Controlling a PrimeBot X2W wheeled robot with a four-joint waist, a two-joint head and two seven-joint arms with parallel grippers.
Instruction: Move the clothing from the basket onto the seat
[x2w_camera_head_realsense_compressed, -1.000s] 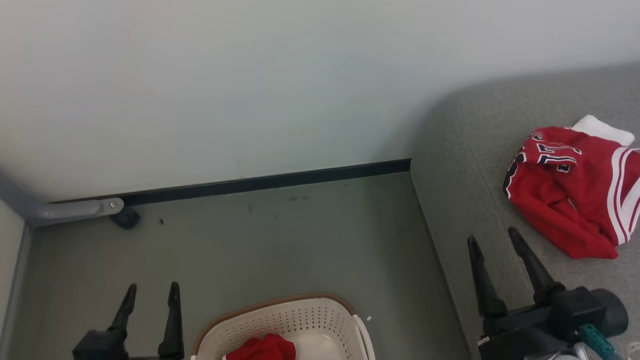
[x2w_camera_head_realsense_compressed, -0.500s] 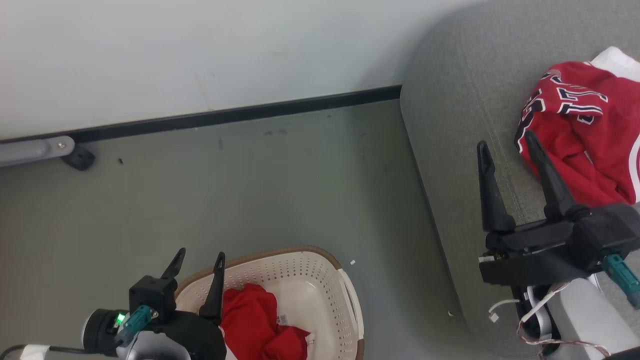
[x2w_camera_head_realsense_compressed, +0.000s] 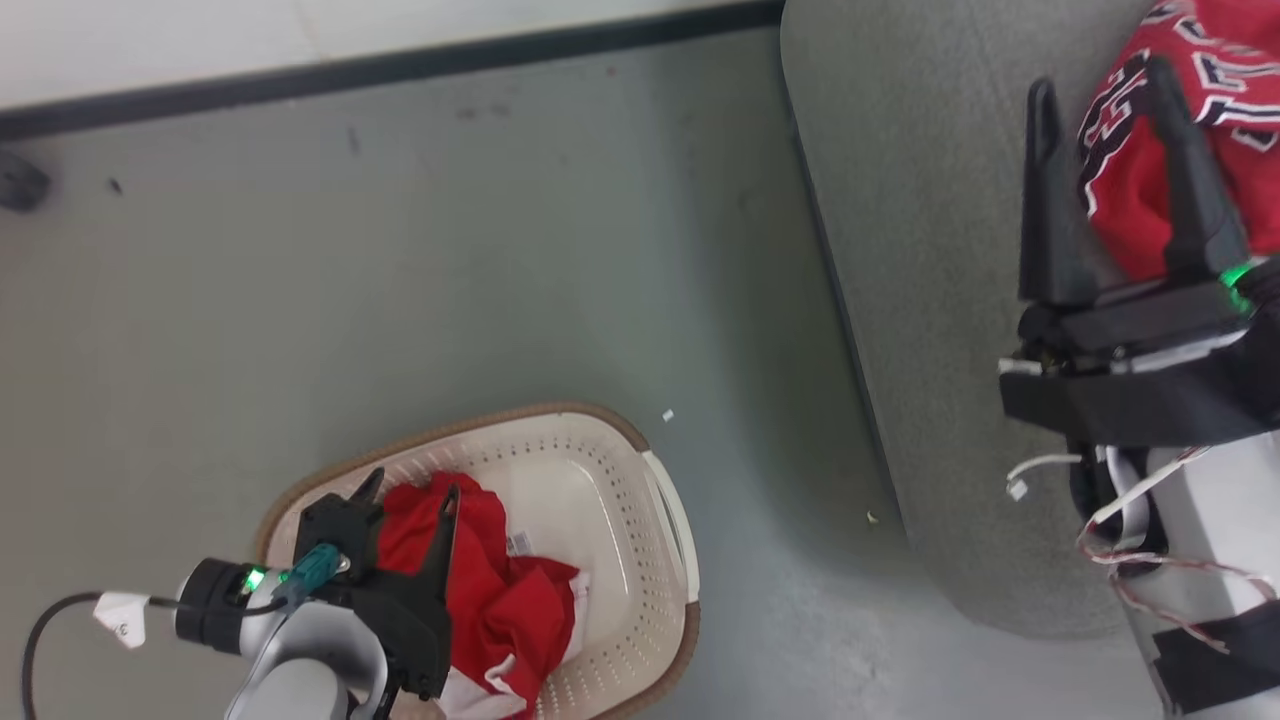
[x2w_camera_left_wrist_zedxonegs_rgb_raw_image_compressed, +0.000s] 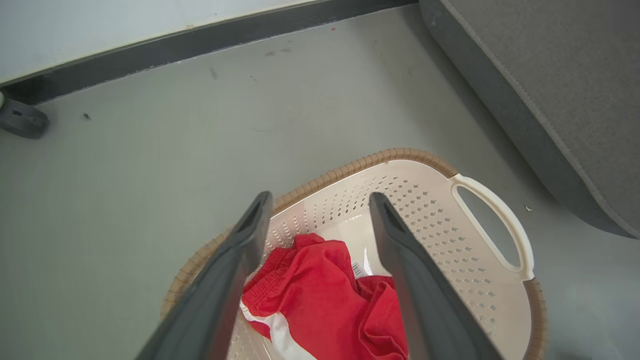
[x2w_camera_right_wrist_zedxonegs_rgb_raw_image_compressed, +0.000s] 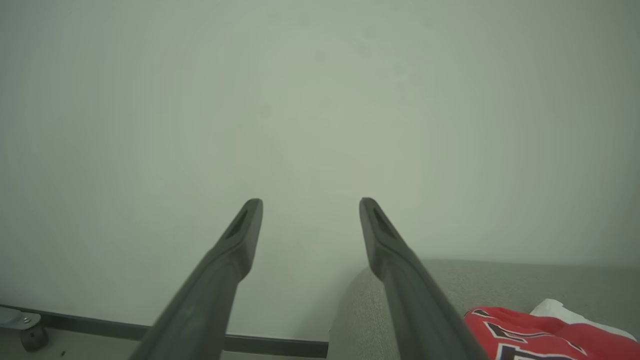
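Observation:
The cream basket (x2w_camera_head_realsense_compressed: 520, 412) with a brown rim stands on the floor and holds crumpled red clothing (x2w_camera_head_realsense_compressed: 505, 600) with white trim. My left gripper (x2w_camera_head_realsense_compressed: 413, 487) hangs open above the basket's left side, its fingers straddling the red clothing (x2w_camera_left_wrist_zedxonegs_rgb_raw_image_compressed: 320, 290) from above, not touching it. The basket's rim (x2w_camera_left_wrist_zedxonegs_rgb_raw_image_compressed: 400, 152) and a white handle lie past the left gripper (x2w_camera_left_wrist_zedxonegs_rgb_raw_image_compressed: 321, 196). On the grey seat (x2w_camera_head_realsense_compressed: 920, 250) at the right lies a red garment (x2w_camera_head_realsense_compressed: 1235, 70) with black numerals. My right gripper (x2w_camera_head_realsense_compressed: 1100, 75) stands open above the seat, empty. My right gripper (x2w_camera_right_wrist_zedxonegs_rgb_raw_image_compressed: 310, 201) points at the wall.
A pale wall with a dark baseboard (x2w_camera_head_realsense_compressed: 400, 65) runs along the far edge of the grey floor. A small black foot (x2w_camera_head_realsense_compressed: 20, 182) sits at the far left. A white cloth (x2w_camera_right_wrist_zedxonegs_rgb_raw_image_compressed: 565, 310) lies behind the red garment (x2w_camera_right_wrist_zedxonegs_rgb_raw_image_compressed: 525, 335) on the seat (x2w_camera_right_wrist_zedxonegs_rgb_raw_image_compressed: 500, 285).
The head camera has tilted down. My left gripper has come from beside the basket to above the red clothing inside it. Both grippers stay open.

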